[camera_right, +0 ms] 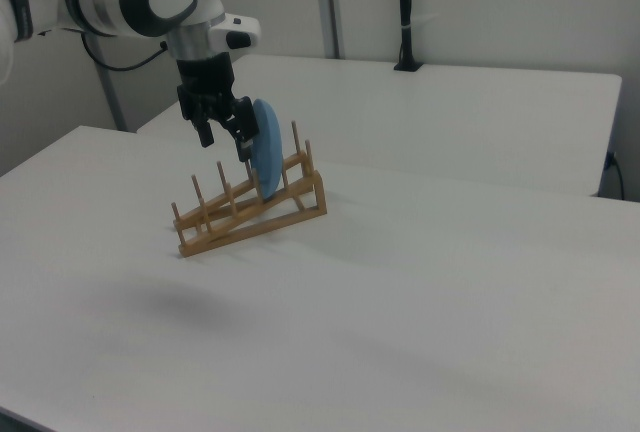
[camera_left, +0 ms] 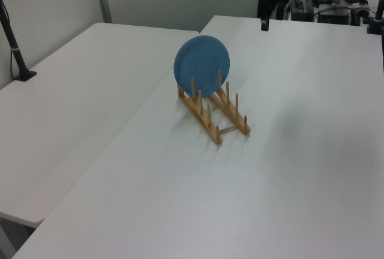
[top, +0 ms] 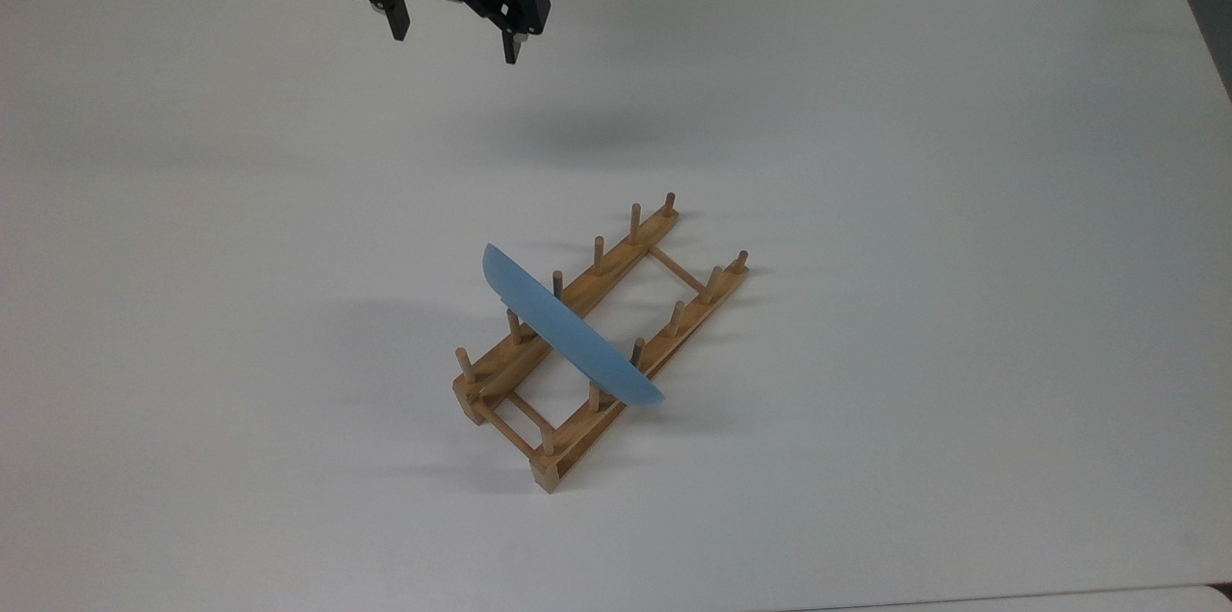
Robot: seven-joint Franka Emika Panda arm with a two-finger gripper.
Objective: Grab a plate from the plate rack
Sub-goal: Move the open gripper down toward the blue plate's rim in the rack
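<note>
Round light-blue plate (top: 568, 338) upright in light-brown wooden peg rack (top: 616, 343), likely stiff, light, slick: pinch top rim; black hand (top: 452, 39) empty, fingers spread, well apart above white worktop (top: 962, 208).

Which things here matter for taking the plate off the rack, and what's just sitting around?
For the job:
- plate, standing on edge in the rack
- plate rack
- gripper, open, up above the table

Just there:
- black pole on the neighbouring table
- white table

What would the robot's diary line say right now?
gripper: open, in the air, away from rack | plate: upright in plate rack | not grasped yet
</note>
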